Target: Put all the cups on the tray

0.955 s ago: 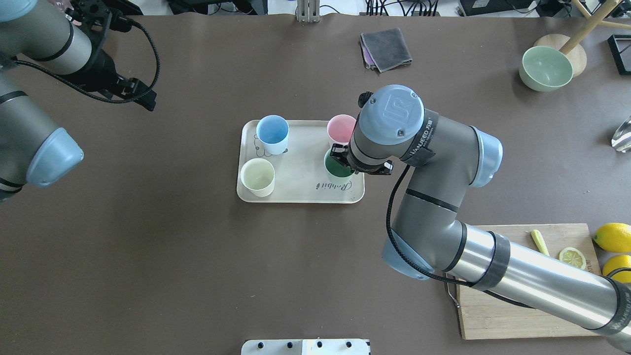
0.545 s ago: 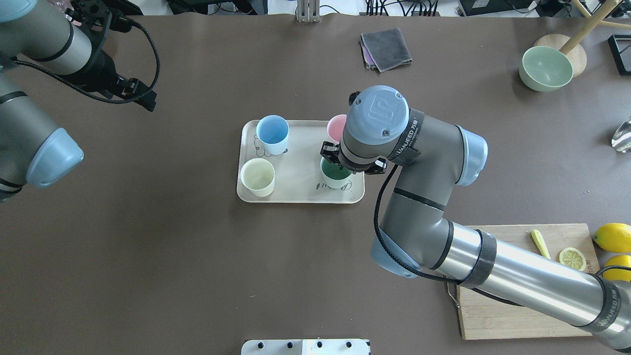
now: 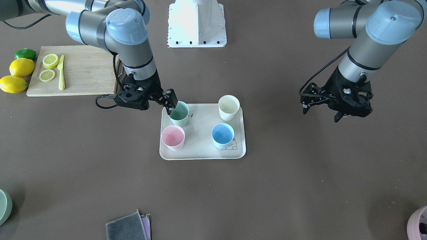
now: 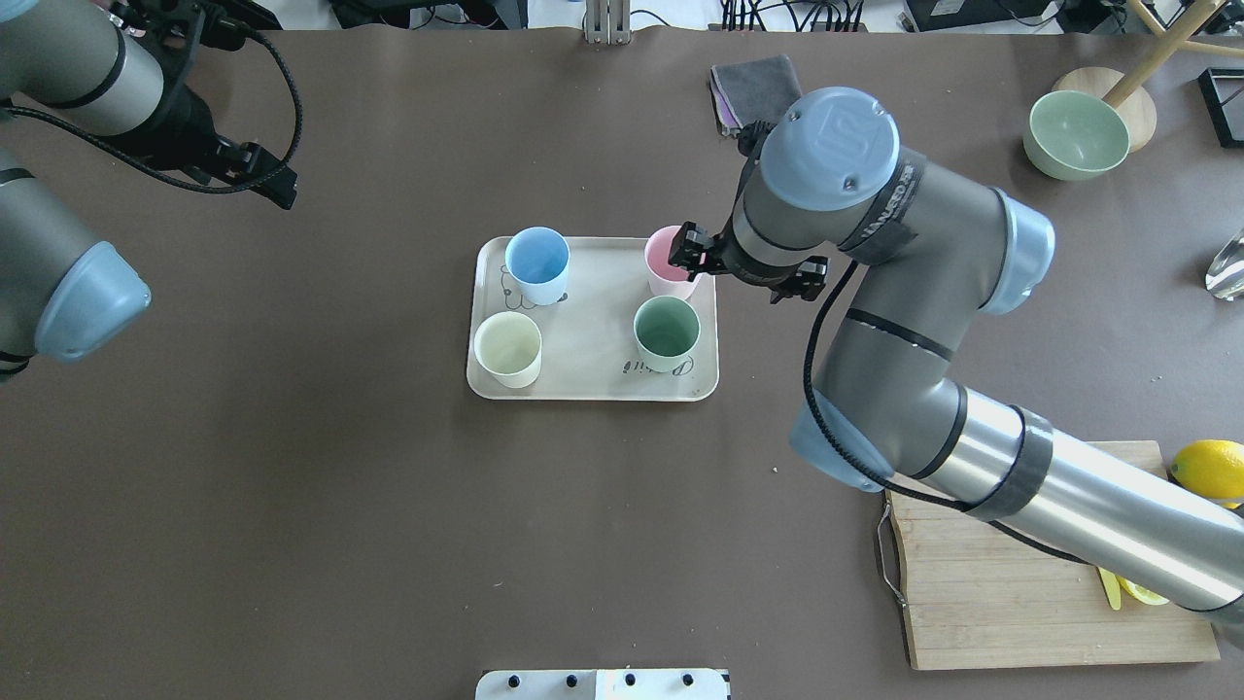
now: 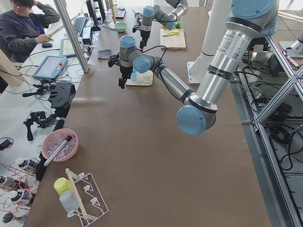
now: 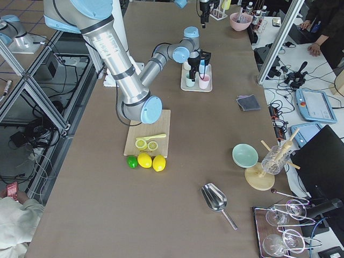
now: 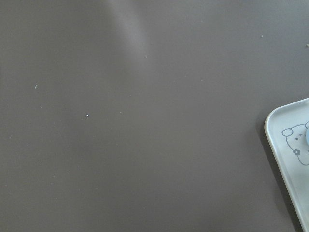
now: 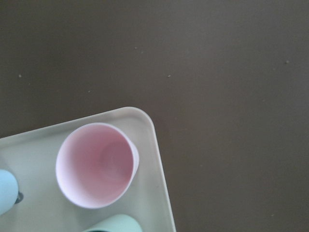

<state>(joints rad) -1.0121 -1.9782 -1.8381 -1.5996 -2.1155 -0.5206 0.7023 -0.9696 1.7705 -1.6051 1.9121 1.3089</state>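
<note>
Overhead and front views opposed, both steep, sharing tray; wrist cameras close — downward

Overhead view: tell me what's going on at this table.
The cream-white cup, light blue cup, pastel pink cup and mint green cup, all small matte tumblers, stand upright on the beige rectangular tray. The right claw hangs empty above the tray's pink-and-mint end. The left claw hovers off to the side, holding nothing. The placing looks finished.
</note>
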